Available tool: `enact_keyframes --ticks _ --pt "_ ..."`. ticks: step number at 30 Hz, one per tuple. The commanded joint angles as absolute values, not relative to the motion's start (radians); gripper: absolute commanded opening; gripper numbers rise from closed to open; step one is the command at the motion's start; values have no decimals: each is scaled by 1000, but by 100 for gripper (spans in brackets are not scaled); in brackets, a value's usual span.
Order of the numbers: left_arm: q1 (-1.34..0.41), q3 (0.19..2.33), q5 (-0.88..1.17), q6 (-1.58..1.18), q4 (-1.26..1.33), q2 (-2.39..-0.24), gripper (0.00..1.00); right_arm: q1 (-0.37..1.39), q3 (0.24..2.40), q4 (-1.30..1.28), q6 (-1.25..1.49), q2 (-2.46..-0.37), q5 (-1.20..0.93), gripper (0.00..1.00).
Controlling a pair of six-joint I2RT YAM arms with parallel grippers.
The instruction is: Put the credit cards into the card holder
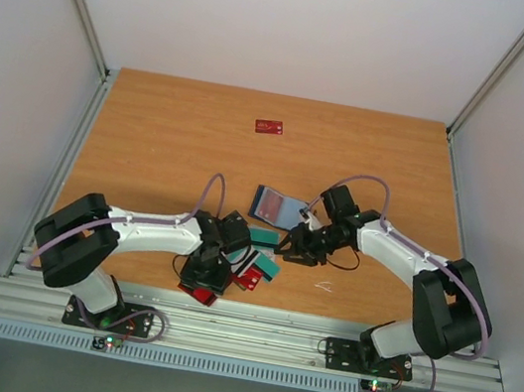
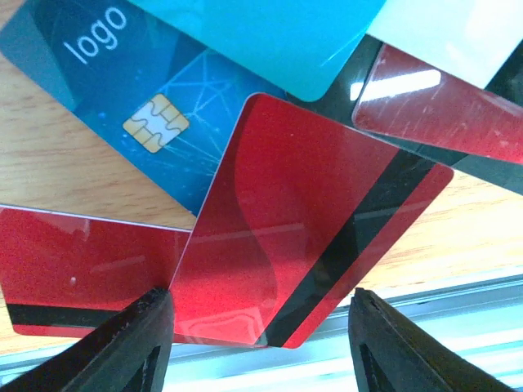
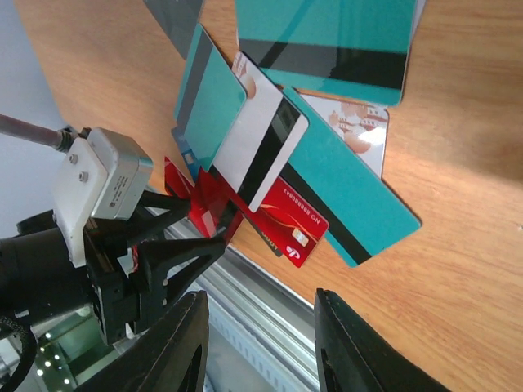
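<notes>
The credit cards lie in a loose overlapping pile near the table's front edge. In the left wrist view a red card with a black stripe lies on top of a blue chip card, beside other red cards and a teal one. My left gripper is open and straddles the red card's near corner. My right gripper is open and empty, just right of the pile, looking at teal, white and red cards. The navy card holder lies behind the pile.
One red card lies alone far back at the middle of the table. A small white scrap lies right of the pile. The metal rail of the front edge runs right beside the pile. My left gripper shows in the right wrist view.
</notes>
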State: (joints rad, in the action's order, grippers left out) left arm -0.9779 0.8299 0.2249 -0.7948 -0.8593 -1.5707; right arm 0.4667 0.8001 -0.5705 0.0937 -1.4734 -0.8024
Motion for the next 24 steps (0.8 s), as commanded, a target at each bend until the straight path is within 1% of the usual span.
enact_keyframes --ticks 1,6,10,12,15,18,24 --pt "-994 836 226 -828 -788 -1578 59 476 767 -553 138 -1426 -825 37" --pt "-994 852 225 -799 -807 -1487 55 498 700 -486 249 -1374 -831 38" --pt "-991 859 235 -755 -824 -1438 51 572 672 -439 347 -1342 -785 38" --pt "-982 859 234 -740 -839 -1416 48 624 668 -433 389 -1317 -743 42" --pt "-945 850 237 -722 -867 -1380 44 690 658 -414 464 -1286 -677 45" --pt "-883 833 250 -693 -894 -1352 40 767 633 -341 583 -1272 -607 46" --pt "-784 805 269 -612 -937 -1333 30 922 609 -140 758 -1328 -468 48"
